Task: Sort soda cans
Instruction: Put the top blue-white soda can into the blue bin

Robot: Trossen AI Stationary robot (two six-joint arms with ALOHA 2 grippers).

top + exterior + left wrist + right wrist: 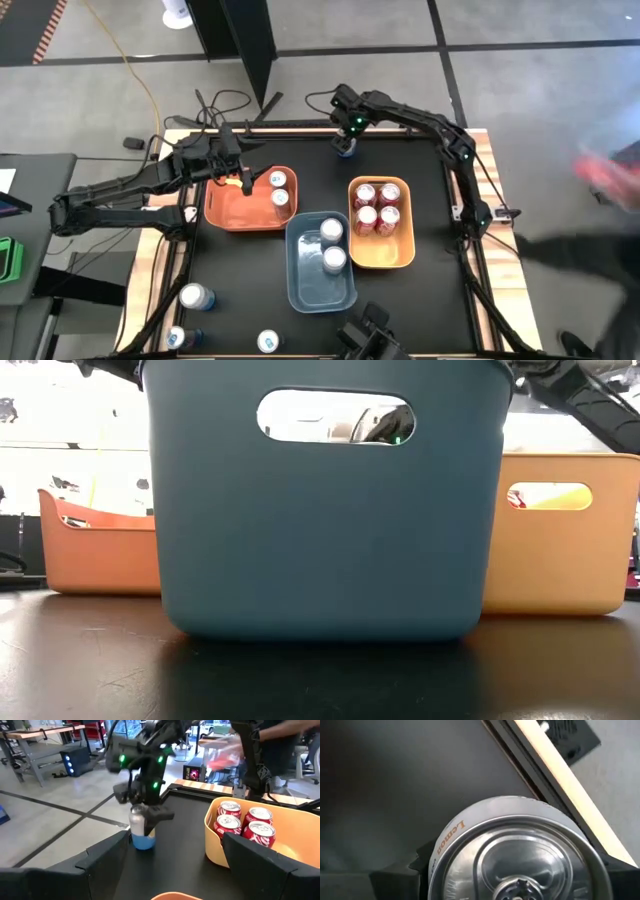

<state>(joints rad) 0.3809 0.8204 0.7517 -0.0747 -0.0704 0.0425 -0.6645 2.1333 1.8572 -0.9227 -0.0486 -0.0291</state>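
Right gripper (pixel 345 143) of mine hangs at the far edge of the table, directly over one upright can (pixel 142 827), which stands alone on the black mat close to the wooden border. From my left wrist camera I see my right fingers (pixel 159 813) come down on both sides of the can's upper part; its body is silver-white above with a blue band at the bottom. My right wrist camera looks straight down onto the silver top (pixel 517 855), and the word "Lemon" is printed on the shoulder. The jaws stand partly open around the can; I cannot tell whether the pads already press on it, so I do not call it held.

The relation that matters: the can's long axis is vertical and lies in line with my approach, the can being below and between my fingers, not beside them. So I judge the next move is only to close and lift straight up.

My left gripper (pixel 243 170) waits wide open and empty above the orange bin (pixel 225 212), which has two silver-topped cans (pixel 279 188). It is well apart from the lemon can, so my right arm is clearly the nearer one. The red cans (pixel 377 207) sit in the yellow bin (pixel 383 255), and the blue bin (pixel 305 285) holds two silver ones (pixel 332 245).
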